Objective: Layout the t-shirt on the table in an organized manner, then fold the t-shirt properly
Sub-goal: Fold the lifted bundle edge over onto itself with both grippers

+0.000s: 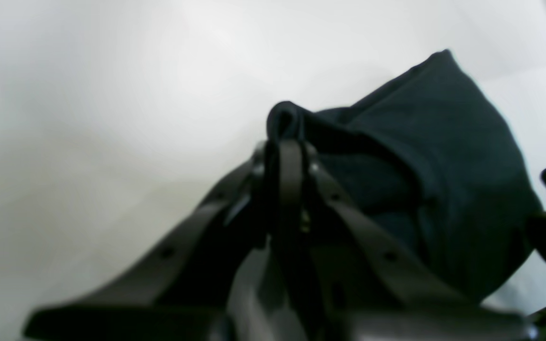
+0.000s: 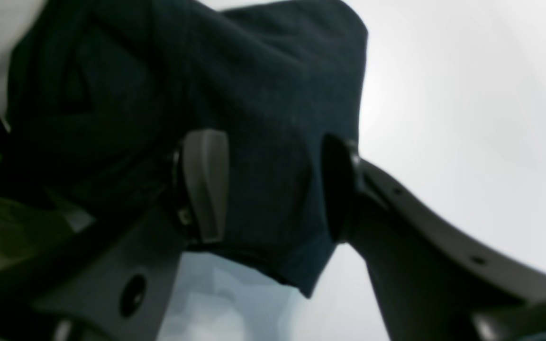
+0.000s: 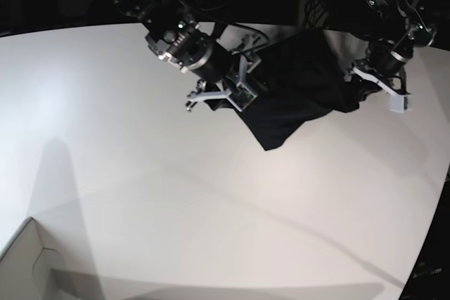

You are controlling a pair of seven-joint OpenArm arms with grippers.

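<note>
1. Right now your left gripper (image 1: 286,142) is clamped tight on a rolled fold of the shirt (image 1: 443,156); in the left wrist view a small hump of black cloth pokes out just past the closed tips, so the hold looks narrow, at an edge and not deep in the body.
2. Your right gripper (image 2: 273,189) stands wide, its open fingers over the shirt where it lies on the table. The pads are clear of the cloth; my guess is it is placed to take a second hold.
3. Between the two, the shirt (image 3: 295,89) lies bunched at the far side of the table (image 3: 140,173), lifted only at your left gripper, one pointed corner reaching lowest in the base view. It is not spread at all yet.
4. Lifting part of it this way likely lets gravity shake the folds out, so that you can find two matching points before laying it down.
5. The rest of the table is bare and white, with only a box (image 3: 31,265) corner at the near edge, well apart from the work.
6. I judge the layout step barely begun: you need a firm second pinch, then the arms drawn apart to stretch the cloth. Watch that small left hold; it could slip under tension.
</note>
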